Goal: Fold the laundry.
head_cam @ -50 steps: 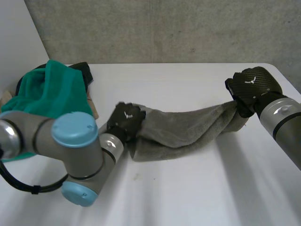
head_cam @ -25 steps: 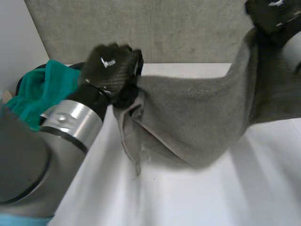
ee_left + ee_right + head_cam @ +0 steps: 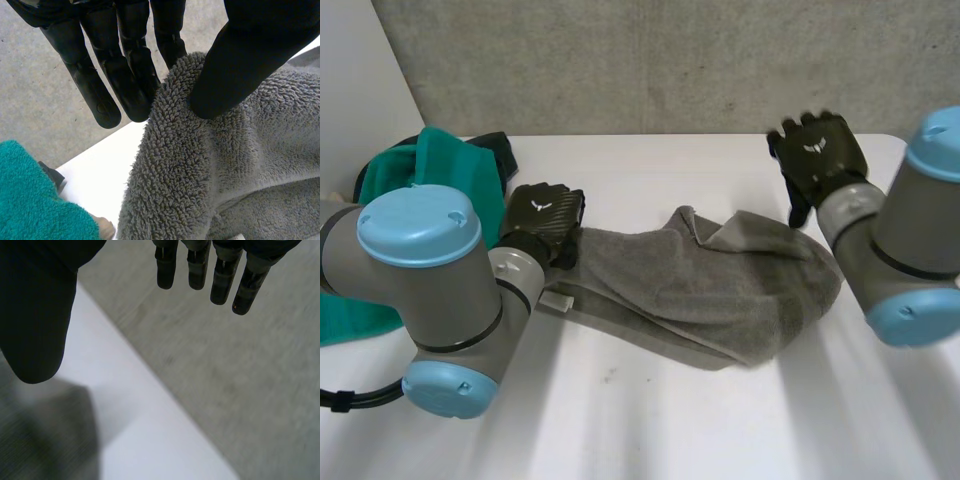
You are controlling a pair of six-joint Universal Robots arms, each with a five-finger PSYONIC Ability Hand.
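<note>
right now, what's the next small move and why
Probably lower the right hand to pinch the end of the grey towel beside it: that hand is open, off the cloth, while the left hand pinches the other edge and the towel lies bunched.

Grey towel (image 3: 720, 290), crumpled, loosely spread at centre, teal cloth (image 3: 440, 160) heaped far left

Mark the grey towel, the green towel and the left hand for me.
grey towel (image 3: 740, 290), head view, on its middle.
green towel (image 3: 440, 160), head view, on the top of the heap.
left hand (image 3: 542, 215), head view, on the back of the hand.
</note>
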